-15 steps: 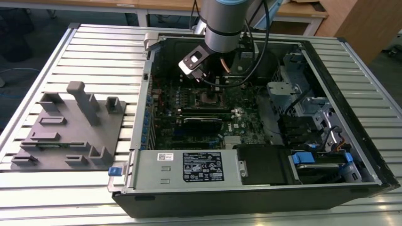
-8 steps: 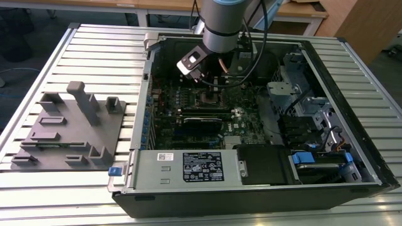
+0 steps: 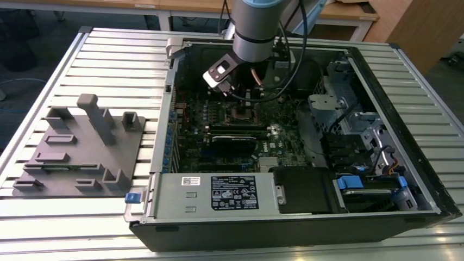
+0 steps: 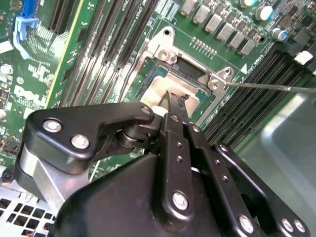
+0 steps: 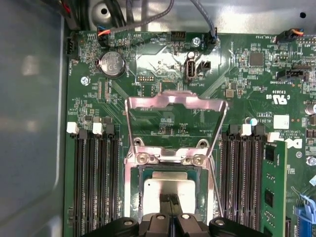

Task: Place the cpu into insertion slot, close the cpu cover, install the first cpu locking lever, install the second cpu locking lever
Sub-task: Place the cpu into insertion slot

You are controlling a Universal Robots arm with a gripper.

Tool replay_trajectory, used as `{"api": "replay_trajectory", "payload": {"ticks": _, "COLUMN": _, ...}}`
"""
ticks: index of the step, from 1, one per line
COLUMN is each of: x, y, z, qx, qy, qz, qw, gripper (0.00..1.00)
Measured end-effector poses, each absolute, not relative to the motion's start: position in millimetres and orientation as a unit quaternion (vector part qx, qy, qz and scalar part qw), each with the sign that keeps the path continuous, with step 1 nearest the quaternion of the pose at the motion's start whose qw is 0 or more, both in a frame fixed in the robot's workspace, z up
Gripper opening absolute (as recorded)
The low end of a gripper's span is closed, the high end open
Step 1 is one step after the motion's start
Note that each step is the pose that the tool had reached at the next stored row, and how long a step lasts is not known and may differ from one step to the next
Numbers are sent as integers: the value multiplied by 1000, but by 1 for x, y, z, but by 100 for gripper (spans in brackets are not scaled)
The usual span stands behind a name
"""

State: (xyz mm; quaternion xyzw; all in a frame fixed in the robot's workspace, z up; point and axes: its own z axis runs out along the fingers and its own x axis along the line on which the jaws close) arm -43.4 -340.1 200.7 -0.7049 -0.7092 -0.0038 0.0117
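The arm (image 3: 254, 32) reaches down into the open case (image 3: 406, 217), which lies on its side on the slatted surface (image 3: 116, 54) so that the board (image 5: 163, 64) faces up and can be reached from above. The gripper (image 5: 170, 198) hangs directly over the slot (image 5: 138, 187). In both wrist views its fingers (image 4: 170, 106) are pressed together with nothing visible between them, and their tips are at the top of the cpu (image 5: 168, 185), touching it or just above it; I cannot tell which. The cpu lies flat inside the slot (image 4: 190, 66), its metal top up and its edges parallel to the black rim, so I judge that the first step is done, or nearly done. Because the fingers are clenched and the chip (image 4: 158, 89) is level, I think the gripper is not carrying it, and perhaps only pushes or checks it. The cover (image 5: 175, 100) stands open, swung up on its hinge at the far side of the slot, so the square opening is free for the chip. A thin wire lever (image 4: 266, 88) beside the slot is swung out and not hooked, as an open cover needs. The memory slots (image 5: 94, 187) run along both sides.
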Motion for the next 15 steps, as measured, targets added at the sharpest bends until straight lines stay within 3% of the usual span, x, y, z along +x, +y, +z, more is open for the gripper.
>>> {"api": "replay_trajectory", "payload": {"ticks": 15, "x": -44, "y": -340, "z": 204, "qx": -705, "qy": -709, "qz": -4, "qw": 11, "gripper": 10}}
